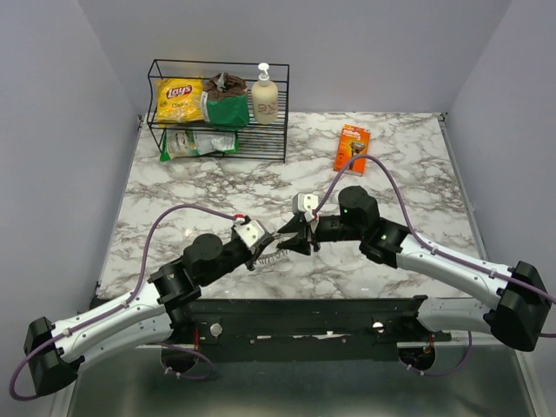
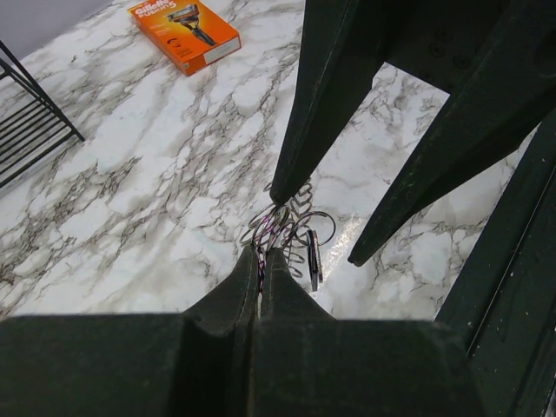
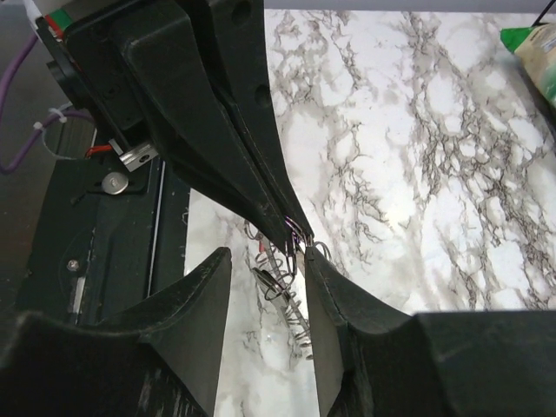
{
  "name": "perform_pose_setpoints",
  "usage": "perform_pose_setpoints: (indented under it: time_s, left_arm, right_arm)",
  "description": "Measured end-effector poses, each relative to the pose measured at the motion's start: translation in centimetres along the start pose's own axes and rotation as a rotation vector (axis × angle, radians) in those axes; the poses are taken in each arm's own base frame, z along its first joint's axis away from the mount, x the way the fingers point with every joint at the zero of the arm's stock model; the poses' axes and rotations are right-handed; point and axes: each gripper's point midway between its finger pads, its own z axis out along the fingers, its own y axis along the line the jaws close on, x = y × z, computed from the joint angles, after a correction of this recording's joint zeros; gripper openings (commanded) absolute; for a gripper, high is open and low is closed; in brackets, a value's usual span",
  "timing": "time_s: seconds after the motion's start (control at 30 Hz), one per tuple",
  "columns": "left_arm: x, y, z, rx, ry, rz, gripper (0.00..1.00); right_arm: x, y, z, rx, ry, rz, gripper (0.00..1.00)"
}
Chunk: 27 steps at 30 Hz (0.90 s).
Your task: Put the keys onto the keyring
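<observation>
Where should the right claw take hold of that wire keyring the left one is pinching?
Probably on the free coiled stretch of the keyring, just past the left gripper, whose fingers are shut on it. Come head-on from the opposite side: that stretch runs between the open fingers of the right gripper, so they could close across the thin wire.
</observation>
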Motion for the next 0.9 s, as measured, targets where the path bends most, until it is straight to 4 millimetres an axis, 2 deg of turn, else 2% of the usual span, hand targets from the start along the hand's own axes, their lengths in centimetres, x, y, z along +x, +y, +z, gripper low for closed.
perform_pose_setpoints:
  time_s: [0.47, 0.9]
  left_arm:
    - [0.4, 0.0, -0.1, 0.001, 0.016, 0.001, 0.00]
    - [0.4, 0.0, -0.1, 0.001, 0.014, 0.001, 0.00]
  right_arm:
    - [0.3, 0.0, 0.1, 0.000, 0.008, 0.005, 0.48]
    - [-1.0, 0.2, -0.6, 0.007, -0.024, -0.003, 0.47]
